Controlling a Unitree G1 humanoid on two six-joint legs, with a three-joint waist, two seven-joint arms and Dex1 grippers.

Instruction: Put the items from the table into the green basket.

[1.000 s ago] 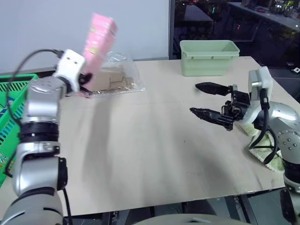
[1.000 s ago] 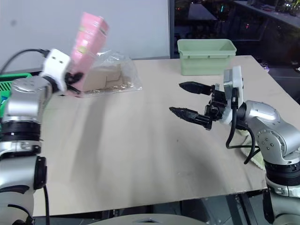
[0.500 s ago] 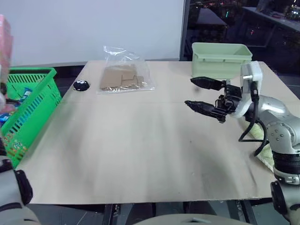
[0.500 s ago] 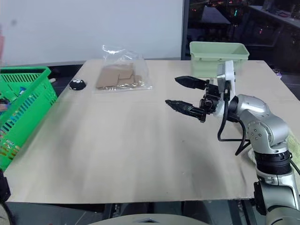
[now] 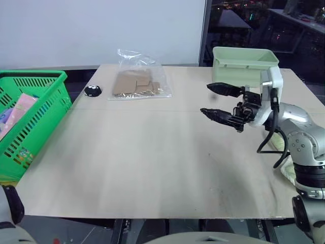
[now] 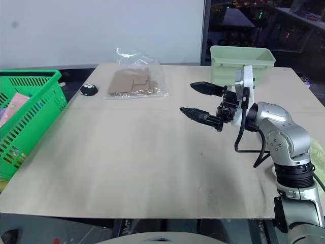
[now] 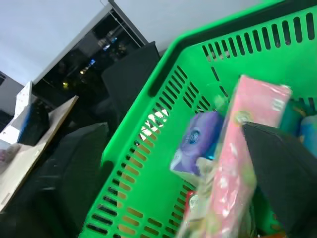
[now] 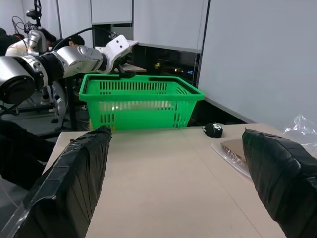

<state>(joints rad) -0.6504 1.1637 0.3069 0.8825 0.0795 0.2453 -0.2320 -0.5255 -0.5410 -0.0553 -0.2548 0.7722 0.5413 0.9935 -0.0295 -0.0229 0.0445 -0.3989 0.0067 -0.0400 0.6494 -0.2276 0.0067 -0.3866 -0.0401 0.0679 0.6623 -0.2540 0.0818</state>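
Right jaws [image 5: 217,100] spread over table [image 5: 142,152], left jaws unclear, one pink box [image 5: 19,109] in one green basket [image 5: 38,109]

My right arm [image 6: 277,133] is silver-grey with black joint rings, a white wrist block, a looping black cable, and a black-fingered pincer [image 6: 203,100].

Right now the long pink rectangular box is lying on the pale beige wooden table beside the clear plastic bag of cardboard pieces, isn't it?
Not quite: the long pink rectangular box is inside the bright green slotted plastic basket, as the left eye view shows. The clear plastic bag of cardboard pieces does lie on the pale beige wooden table.
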